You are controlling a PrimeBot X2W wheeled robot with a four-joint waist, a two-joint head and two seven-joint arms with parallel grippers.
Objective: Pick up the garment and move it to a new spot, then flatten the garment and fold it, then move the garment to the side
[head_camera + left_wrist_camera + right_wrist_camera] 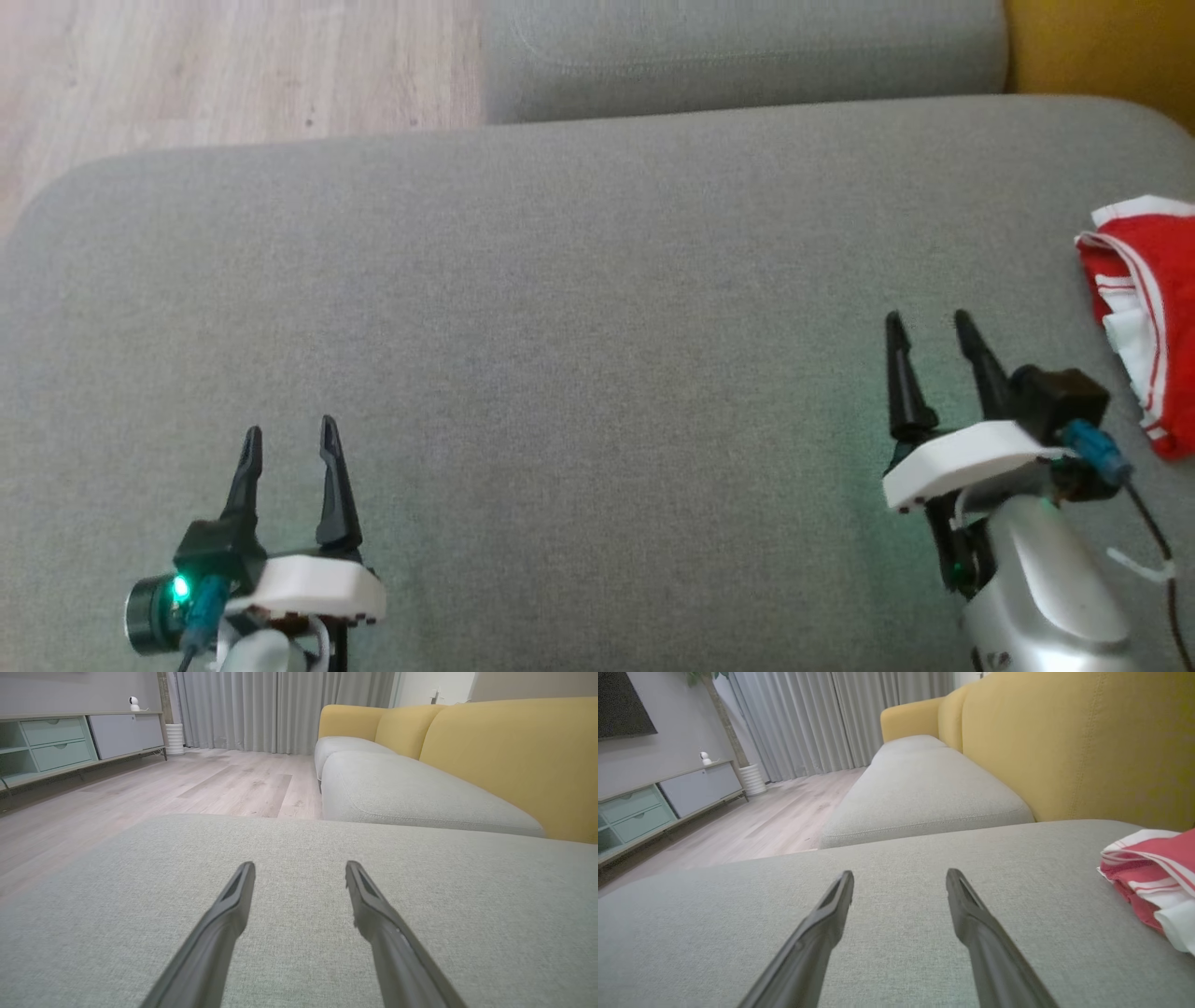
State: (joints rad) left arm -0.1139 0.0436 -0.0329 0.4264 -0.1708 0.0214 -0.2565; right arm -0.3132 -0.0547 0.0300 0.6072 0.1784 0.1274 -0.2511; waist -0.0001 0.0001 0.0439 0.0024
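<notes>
The left gripper point(289, 426) and right gripper point(927, 317) are spread and empty, as the red garment point(1144, 308) seems put aside.

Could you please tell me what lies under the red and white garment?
The garment rests on the grey seat cushion, whose fabric shows bare around its near edges. Whatever lies beneath its bunched layers is covered, and its far side runs out of the head view.
</notes>
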